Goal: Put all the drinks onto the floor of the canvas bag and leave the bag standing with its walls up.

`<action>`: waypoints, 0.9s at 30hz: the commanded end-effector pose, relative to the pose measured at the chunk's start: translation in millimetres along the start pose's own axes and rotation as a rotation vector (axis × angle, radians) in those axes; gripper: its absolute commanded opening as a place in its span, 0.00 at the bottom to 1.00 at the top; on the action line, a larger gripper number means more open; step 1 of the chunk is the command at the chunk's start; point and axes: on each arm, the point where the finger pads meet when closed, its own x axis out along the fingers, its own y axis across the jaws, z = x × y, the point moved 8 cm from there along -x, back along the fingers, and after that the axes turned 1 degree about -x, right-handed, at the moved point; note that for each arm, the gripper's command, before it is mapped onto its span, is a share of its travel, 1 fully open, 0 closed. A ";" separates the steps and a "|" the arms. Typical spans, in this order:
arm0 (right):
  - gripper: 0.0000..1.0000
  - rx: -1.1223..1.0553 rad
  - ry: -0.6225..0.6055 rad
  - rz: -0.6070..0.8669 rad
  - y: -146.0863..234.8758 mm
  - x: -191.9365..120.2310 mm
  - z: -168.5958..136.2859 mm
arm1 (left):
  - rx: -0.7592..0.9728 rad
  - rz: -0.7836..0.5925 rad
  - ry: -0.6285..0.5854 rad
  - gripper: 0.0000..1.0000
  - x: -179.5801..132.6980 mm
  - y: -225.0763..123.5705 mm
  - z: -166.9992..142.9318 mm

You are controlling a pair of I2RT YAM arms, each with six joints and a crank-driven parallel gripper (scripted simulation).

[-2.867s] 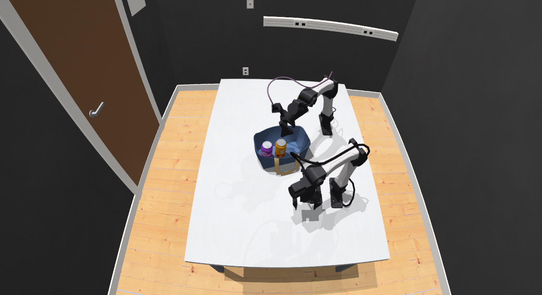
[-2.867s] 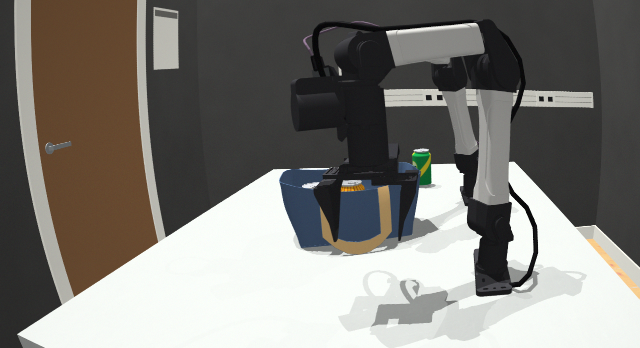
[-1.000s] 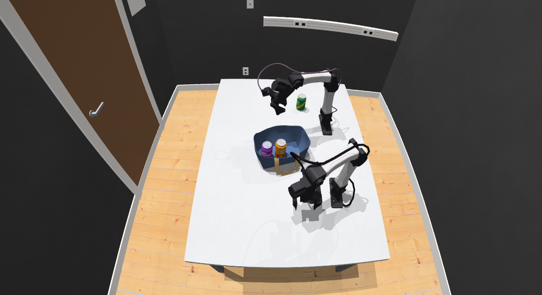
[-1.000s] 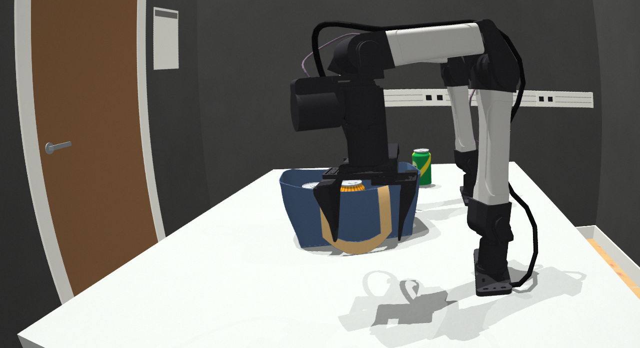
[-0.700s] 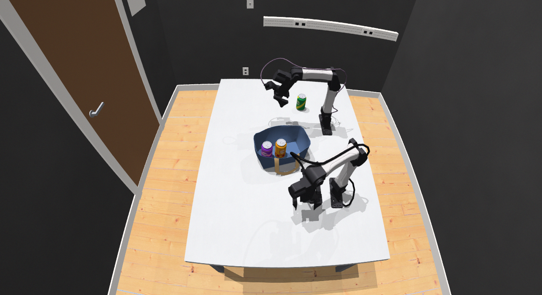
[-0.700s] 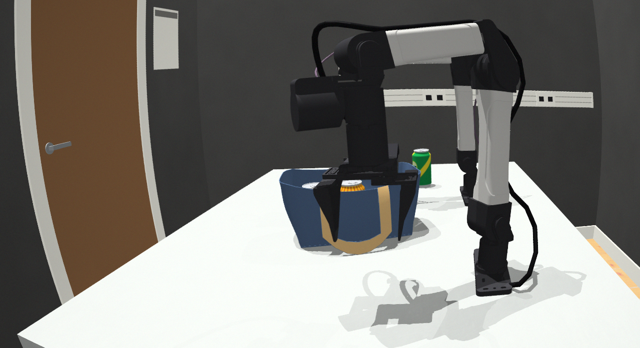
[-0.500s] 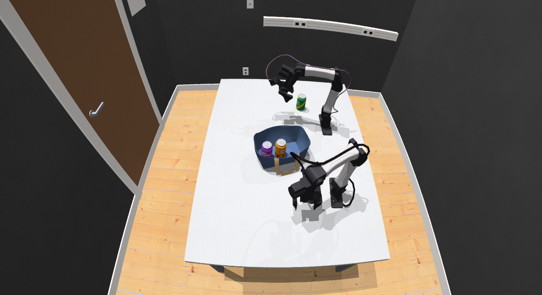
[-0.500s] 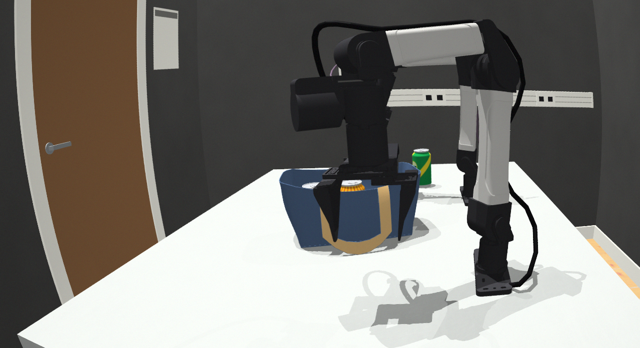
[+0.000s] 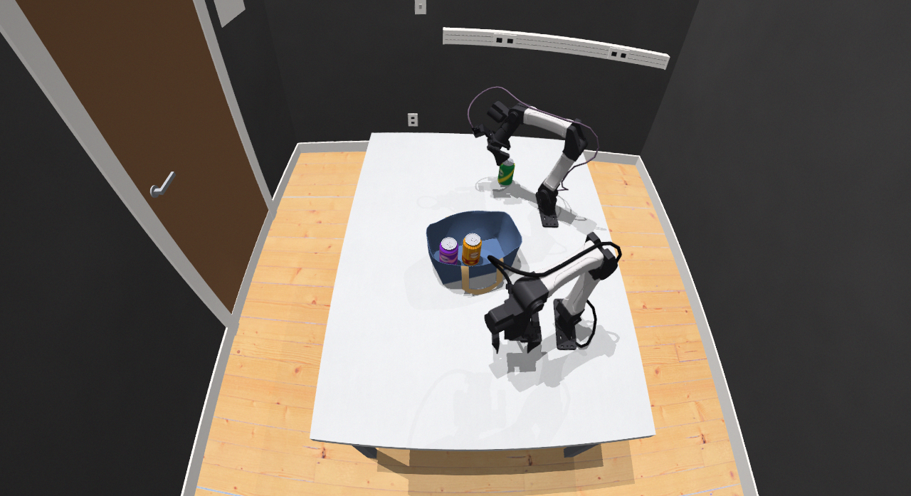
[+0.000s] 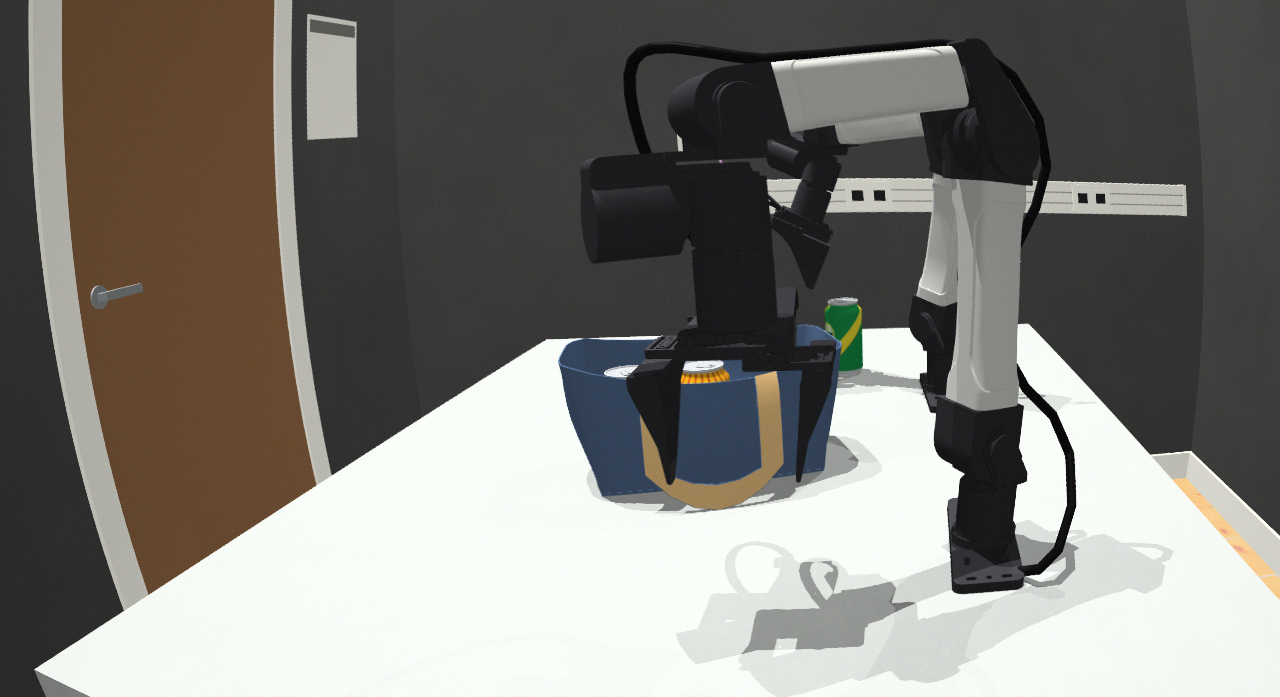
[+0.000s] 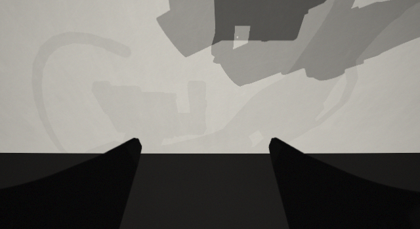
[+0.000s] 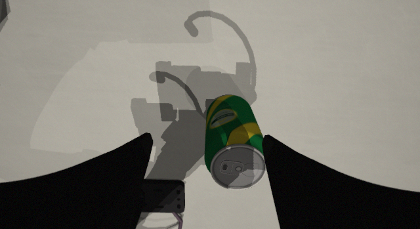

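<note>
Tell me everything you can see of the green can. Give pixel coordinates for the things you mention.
The green can (image 9: 505,173) (image 10: 844,335) (image 12: 230,124) has yellow bands, a pale oval mark and a silvery, metal-looking lid with a pull tab, apparently unopened. It stands upright on the table (image 9: 382,366) (image 10: 358,559) (image 12: 328,75), outside the bag (image 9: 474,222) (image 10: 599,433). The right claw (image 9: 499,159) (image 10: 814,285) (image 12: 207,137) is open above it; contact is unclear.

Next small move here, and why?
Probably shift the right gripper sideways to centre it over the green can before lowering: its fingers are open, and the wrist view shows the can by one fingertip, with a gap to the other.
</note>
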 end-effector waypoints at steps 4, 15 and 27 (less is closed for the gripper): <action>0.89 -0.102 -0.105 0.061 -14.9 -10.7 -29.5 | -0.004 0.073 0.032 1.00 -17.0 3.7 -3.1; 0.89 0.003 -0.092 0.016 -21.6 -13.1 -66.3 | -0.004 0.073 0.032 1.00 -17.0 3.7 -3.1; 0.89 0.000 -0.095 -0.029 -27.6 -3.2 -67.8 | -0.004 0.073 0.032 1.00 -17.0 3.7 -3.1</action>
